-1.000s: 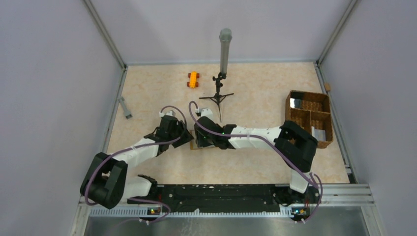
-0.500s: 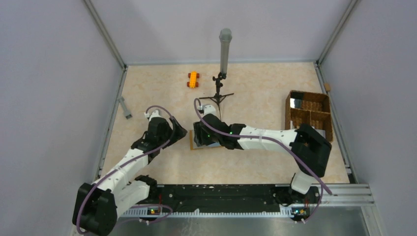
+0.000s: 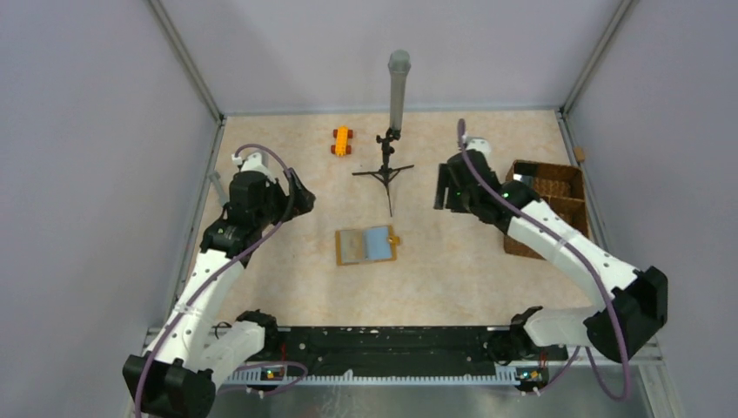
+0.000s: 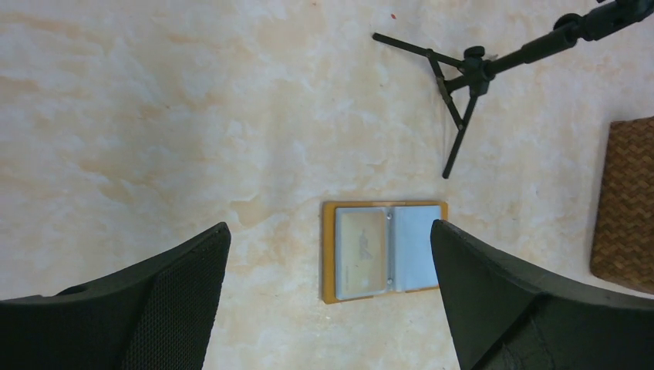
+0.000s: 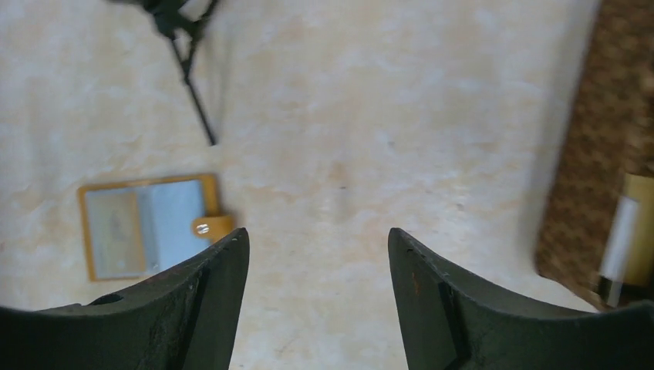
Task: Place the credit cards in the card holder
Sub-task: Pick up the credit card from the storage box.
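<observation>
The mustard-orange card holder lies open and flat on the table between the two arms. In the left wrist view the card holder shows a silvery-tan card in its left half and a pale blue card in its right half. Its snap tab sticks out on the right side. My left gripper hovers up and to the left of it, open and empty. My right gripper hangs open and empty to the far right of it.
A black tripod stand with a grey tube stands just behind the holder. An orange toy car sits at the back. A brown wicker basket stands at the right edge, beside the right arm. Walls close in on three sides.
Both arms have pulled back from the holder, the left one to the far left, the right one to the far right. Both sets of jaws have opened. The open holder is uncovered.
</observation>
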`<state>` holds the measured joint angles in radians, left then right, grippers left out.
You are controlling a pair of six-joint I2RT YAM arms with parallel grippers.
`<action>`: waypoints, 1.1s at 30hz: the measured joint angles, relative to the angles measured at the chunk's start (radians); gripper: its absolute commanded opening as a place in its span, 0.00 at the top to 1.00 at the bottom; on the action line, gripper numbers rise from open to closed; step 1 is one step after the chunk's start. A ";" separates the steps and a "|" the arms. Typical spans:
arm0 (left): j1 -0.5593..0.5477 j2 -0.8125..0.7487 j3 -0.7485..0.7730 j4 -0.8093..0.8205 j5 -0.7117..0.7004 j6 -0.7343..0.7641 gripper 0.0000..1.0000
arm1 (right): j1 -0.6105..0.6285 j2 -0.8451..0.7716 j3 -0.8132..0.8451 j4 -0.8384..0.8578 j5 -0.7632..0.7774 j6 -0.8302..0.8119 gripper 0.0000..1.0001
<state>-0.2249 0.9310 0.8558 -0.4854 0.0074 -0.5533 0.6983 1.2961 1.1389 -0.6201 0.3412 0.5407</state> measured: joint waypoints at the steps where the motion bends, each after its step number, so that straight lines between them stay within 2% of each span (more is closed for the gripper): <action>1: 0.009 0.000 0.011 -0.008 -0.008 0.019 0.01 | -0.046 -0.018 0.000 -0.031 0.009 0.000 0.34; 8: 0.051 0.000 0.019 -0.072 -0.047 0.108 0.01 | -0.380 -0.139 -0.067 -0.165 0.064 0.002 0.34; 10: 0.053 0.000 0.022 -0.089 -0.047 0.135 0.01 | -0.455 -0.166 -0.108 -0.178 0.056 0.002 0.37; 12: 0.053 0.000 0.028 -0.108 -0.050 0.156 0.01 | -0.514 -0.188 -0.154 -0.184 0.042 0.006 0.45; 15: 0.053 0.000 0.036 -0.123 -0.059 0.180 0.01 | -0.559 -0.211 -0.205 -0.190 0.022 0.020 0.54; 17: 0.053 0.000 0.036 -0.123 -0.059 0.190 0.01 | -0.576 -0.227 -0.237 -0.191 0.003 0.027 0.64; 19: 0.054 -0.003 0.036 -0.123 -0.058 0.194 0.01 | -0.599 -0.236 -0.258 -0.194 -0.012 0.026 0.68; 24: 0.055 -0.008 0.036 -0.122 -0.054 0.205 0.01 | -0.641 -0.234 -0.282 -0.195 -0.037 0.024 0.68; 33: 0.061 -0.008 0.036 -0.122 -0.049 0.209 0.01 | -0.642 -0.187 -0.282 -0.180 -0.068 0.000 0.69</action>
<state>-0.1642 0.9226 0.8921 -0.6079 -0.0414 -0.3443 0.0563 1.1091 0.8574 -0.7998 0.2729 0.5404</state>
